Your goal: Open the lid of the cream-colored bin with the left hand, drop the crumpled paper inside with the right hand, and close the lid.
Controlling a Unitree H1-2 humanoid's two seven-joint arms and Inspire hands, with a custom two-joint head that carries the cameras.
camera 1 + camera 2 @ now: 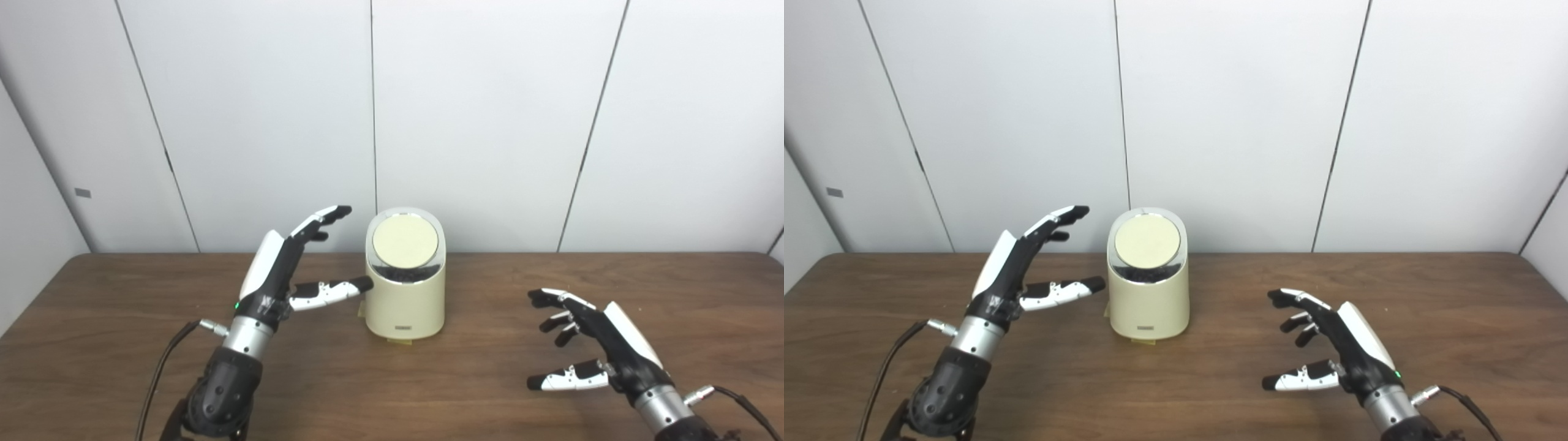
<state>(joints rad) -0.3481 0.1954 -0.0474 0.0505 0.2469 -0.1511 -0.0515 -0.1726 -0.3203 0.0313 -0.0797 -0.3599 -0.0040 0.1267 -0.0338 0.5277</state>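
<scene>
The cream-colored bin stands upright at the table's middle, toward the back. Its round tilted lid sits in the rim, with a dark gap showing along its lower edge. My left hand is open just left of the bin, fingers raised and thumb pointing at the bin's side, close to it or touching. My right hand is open at the front right, well apart from the bin, holding nothing. No crumpled paper is visible in either view.
The brown wooden table runs the width of the view, backed by a white panelled wall. A small yellowish tab shows under the bin's front. Cables trail from both wrists.
</scene>
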